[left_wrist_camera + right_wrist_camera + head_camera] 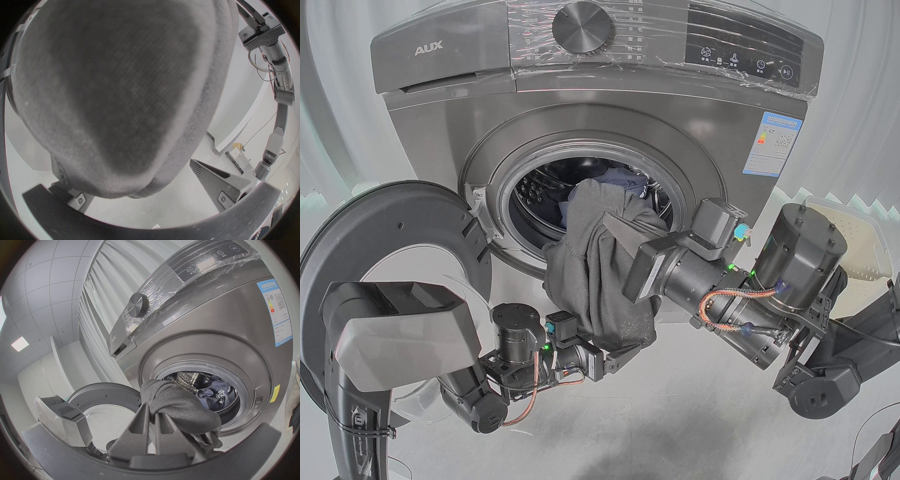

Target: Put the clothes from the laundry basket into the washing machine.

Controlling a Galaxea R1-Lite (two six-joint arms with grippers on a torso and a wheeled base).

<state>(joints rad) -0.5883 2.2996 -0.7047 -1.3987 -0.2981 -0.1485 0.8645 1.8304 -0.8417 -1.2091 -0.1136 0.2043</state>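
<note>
The dark grey garment [584, 269] hangs from the right tool outside the washing machine [600, 106]. Its upper end is held up in front of the drum opening [540, 187], and the rest hangs down the front panel in a heavy bunch. A blue garment [622, 180] is already in the drum behind it.

The right tool [152, 410] has its fingers pressed together on a fold near the top of the grey cloth, at the mouth of the drum. That looks like the hold for pushing the bulk inward. The left tool [626, 357] sits low, just under the hanging hem, with its fingers apart and the cloth sagging between and above them. I judge it is placed there to catch or lift the loose tail.

The door [394, 231] is swung wide to the robot's left, clear of both arms. The cream laundry basket [865, 250] stands to the right, behind the right arm — what it holds cannot be made out.
</note>
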